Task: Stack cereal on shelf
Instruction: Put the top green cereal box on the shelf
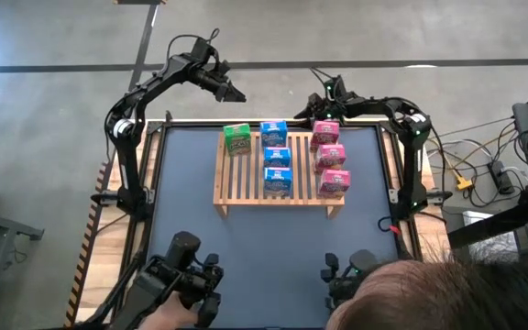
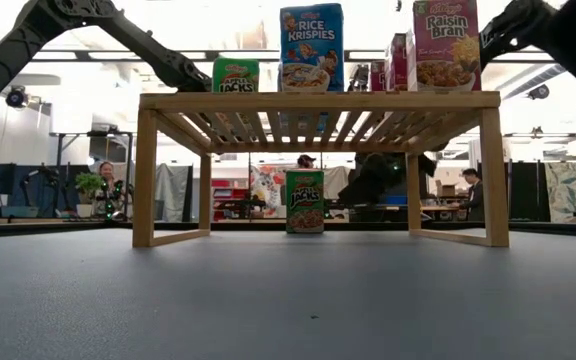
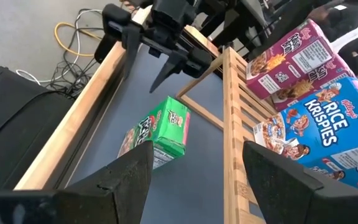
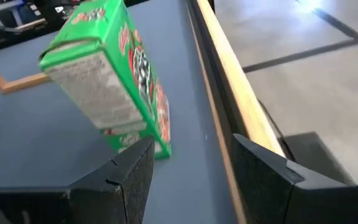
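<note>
Behind the shelf's (image 1: 278,197) far edge, I'm watching a green cereal box (image 4: 114,78) standing upright; both grippers, left (image 3: 194,165) and right (image 4: 188,165), are hanging released.

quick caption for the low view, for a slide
Table-level view: wooden rack carrying green, blue and pink cereal boxes, with another green box standing on the table behind it.

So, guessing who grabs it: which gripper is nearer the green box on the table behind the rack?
Right. The right gripper hangs just beside the green box; the left gripper is farther off, beyond the table's far edge.
</note>
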`<state>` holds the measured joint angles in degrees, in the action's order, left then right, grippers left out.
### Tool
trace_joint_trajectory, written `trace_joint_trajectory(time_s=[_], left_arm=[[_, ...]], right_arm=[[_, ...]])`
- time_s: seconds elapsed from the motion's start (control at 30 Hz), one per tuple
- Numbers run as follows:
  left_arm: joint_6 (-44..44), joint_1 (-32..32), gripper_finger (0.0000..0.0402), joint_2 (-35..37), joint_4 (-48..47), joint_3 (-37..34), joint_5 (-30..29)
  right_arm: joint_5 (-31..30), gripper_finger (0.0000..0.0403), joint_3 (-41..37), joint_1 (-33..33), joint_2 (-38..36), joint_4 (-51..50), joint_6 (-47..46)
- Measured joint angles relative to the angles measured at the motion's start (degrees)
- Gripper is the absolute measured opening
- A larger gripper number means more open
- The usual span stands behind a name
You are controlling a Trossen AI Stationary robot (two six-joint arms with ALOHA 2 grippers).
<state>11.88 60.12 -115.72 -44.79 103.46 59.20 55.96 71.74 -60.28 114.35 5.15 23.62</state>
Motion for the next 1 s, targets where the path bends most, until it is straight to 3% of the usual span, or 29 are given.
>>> trace_joint_trajectory(time_s=[0.83,1.0], left_arm=[[0.00,0.09,0.0231,0.02,-0.80,0.00,-0.36],[0.01,0.09,0.0231,0.02,-1.36,0.00,-1.29]], right_arm=[[2.70,0.0199,2.36,5.68,2.44,-2.00,4.48],[2.54,0.0216,2.36,5.68,2.44,-2.02,4.43]])
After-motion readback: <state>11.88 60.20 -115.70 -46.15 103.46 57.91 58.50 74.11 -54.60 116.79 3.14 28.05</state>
